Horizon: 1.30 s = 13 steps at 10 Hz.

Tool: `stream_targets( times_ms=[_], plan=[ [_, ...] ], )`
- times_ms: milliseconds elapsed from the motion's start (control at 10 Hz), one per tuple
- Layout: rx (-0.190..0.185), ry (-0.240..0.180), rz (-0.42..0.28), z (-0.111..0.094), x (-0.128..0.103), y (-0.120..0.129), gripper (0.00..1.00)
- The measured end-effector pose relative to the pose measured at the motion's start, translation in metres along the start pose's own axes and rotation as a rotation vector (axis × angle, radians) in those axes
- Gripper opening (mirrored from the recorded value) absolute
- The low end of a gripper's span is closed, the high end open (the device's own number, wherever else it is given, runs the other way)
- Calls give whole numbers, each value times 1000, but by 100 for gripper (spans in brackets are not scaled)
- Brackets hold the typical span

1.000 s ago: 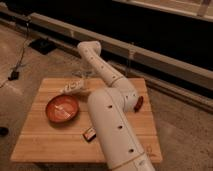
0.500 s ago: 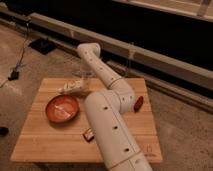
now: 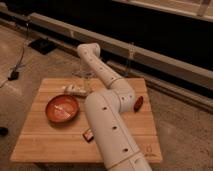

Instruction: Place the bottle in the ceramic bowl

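Observation:
The orange-red ceramic bowl (image 3: 60,109) sits on the left part of the wooden table (image 3: 50,142). The pale bottle (image 3: 74,90) lies on its side just beyond the bowl's far right rim. My white arm runs from the bottom of the view up to an elbow and then bends down toward the table. The gripper (image 3: 83,82) is right at the bottle, at its right end. I cannot tell whether the bottle rests on the table or hangs just above it.
A small dark red oblong object (image 3: 138,103) lies on the table's right side behind my arm. A small dark object (image 3: 88,135) lies near the front, beside the arm. A long pale rail (image 3: 160,62) runs behind the table.
The bottle and the gripper have stayed together by the bowl's far rim. The bowl has not moved.

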Motion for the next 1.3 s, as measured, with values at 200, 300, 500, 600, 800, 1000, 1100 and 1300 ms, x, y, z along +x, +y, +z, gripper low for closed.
stream_targets(
  times_ms=[200,300,500,600,800,1000,1100,1300],
  plan=[
    [-1,30,8,9,-3,1,80],
    [1,46,14,14,-7,4,80],
    [10,60,32,21,-17,9,80],
    [22,57,42,22,-20,9,80],
    [61,44,70,24,-18,10,80],
    [97,36,91,26,-11,9,69],
    [106,36,91,27,-11,8,59],
    [119,37,87,27,-10,7,41]
  ],
)
